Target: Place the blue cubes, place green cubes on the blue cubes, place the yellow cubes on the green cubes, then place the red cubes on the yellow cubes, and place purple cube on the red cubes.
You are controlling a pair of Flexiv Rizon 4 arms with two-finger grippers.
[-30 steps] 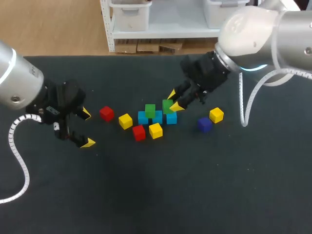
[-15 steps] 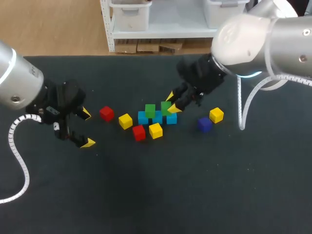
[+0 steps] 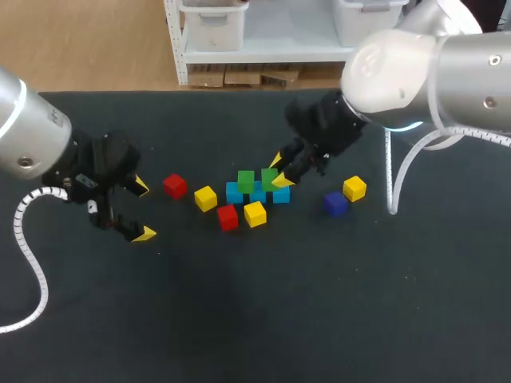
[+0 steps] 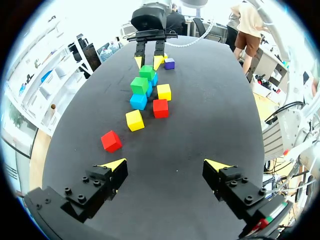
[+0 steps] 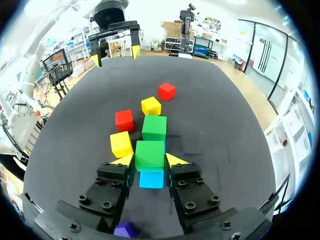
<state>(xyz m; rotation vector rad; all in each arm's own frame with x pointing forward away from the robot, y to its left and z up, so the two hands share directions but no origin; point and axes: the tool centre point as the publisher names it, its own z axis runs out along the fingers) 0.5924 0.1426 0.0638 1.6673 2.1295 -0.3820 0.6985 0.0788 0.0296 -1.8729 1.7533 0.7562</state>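
Three blue cubes (image 3: 234, 194) lie in a row at mid-table. One green cube (image 3: 246, 179) sits on the row's left part. My right gripper (image 3: 279, 171) is shut on a second green cube (image 3: 270, 177), held just over the row's right part; in the right wrist view this held green cube (image 5: 150, 155) sits between the yellow tips with a blue cube (image 5: 151, 179) beneath it. Whether it touches the blue is unclear. Two red cubes (image 3: 174, 186), three yellow cubes (image 3: 205, 198) and a purple cube (image 3: 335, 203) lie around. My left gripper (image 3: 140, 210) hovers open at the left, empty.
A red cube (image 3: 227, 217) and a yellow cube (image 3: 255, 214) lie close in front of the blue row. Another yellow cube (image 3: 354, 188) lies right of the purple one. Dark tabletop (image 3: 263, 311) stretches bare toward the near edge.
My right gripper has shifted a little to the left with the green cube, toward the other green cube. The left arm has stayed still.
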